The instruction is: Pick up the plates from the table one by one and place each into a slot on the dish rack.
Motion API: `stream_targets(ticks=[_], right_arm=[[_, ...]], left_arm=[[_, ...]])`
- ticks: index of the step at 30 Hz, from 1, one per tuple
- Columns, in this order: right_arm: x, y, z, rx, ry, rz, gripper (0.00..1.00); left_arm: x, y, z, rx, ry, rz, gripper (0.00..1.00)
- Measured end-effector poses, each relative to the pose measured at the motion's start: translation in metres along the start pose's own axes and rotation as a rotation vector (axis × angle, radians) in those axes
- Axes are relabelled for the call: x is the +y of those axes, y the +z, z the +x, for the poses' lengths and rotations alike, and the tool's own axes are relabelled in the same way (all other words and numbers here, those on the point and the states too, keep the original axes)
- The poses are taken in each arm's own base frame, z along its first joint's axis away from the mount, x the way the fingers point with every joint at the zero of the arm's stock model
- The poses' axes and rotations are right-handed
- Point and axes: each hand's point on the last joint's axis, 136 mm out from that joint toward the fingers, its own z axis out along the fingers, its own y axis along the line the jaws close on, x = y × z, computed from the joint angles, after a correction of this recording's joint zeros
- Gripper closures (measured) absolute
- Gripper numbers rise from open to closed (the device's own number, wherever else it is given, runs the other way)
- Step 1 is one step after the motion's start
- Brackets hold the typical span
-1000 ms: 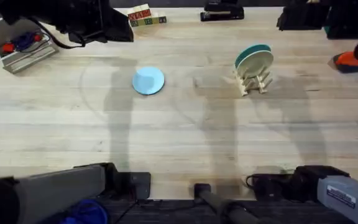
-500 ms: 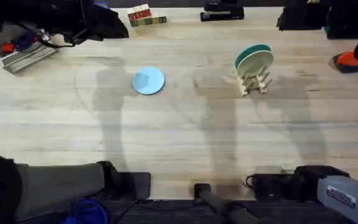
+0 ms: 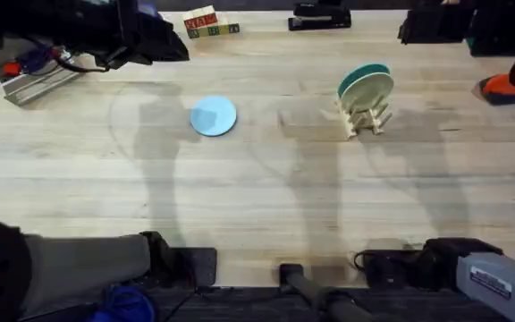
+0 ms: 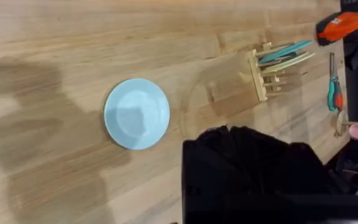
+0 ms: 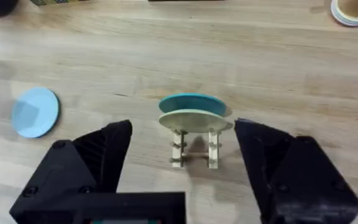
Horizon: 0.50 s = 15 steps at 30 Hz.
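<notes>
Status: 2 of 3 plates racked. Teal round plate (image 3: 367,74) and cream round plate (image 3: 365,88) stand on edge in the small pale wooden peg rack (image 3: 365,118), far right of centre on the pale plank table (image 3: 257,197). Light blue flat round plate (image 3: 214,116) lies flat on the wood, left of centre, well apart from the rack.

My right claw (image 5: 182,152): black fingers spread wide, holding nothing, looking at the rack from the near side. My left claw (image 4: 253,168): dark bulk in the wrist view, closed. Left arm sits high over the far left, blue plate near it, not touching.

Risks, imo:
- blue plate is thin and flat on the wood; fingers could skid off the rim or just push it along w/o lifting.
- slots are narrow, rack is light and narrower than a plate; off-angle insert could knock the cream plate or tip the rack.
- free slot looks to be on the near side, but I can't confirm peg count.
</notes>
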Motion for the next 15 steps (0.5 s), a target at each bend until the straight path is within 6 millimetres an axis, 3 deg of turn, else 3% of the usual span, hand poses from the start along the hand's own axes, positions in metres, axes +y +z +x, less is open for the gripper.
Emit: stream_targets(ticks=[15], right_arm=[[0.0, 0.0, 0.0, 0.0, 0.0, 0.0, 0.007]], left_arm=[[0.031, 0.031, 0.014, 0.123, -0.077, 0.021, 0.959]])
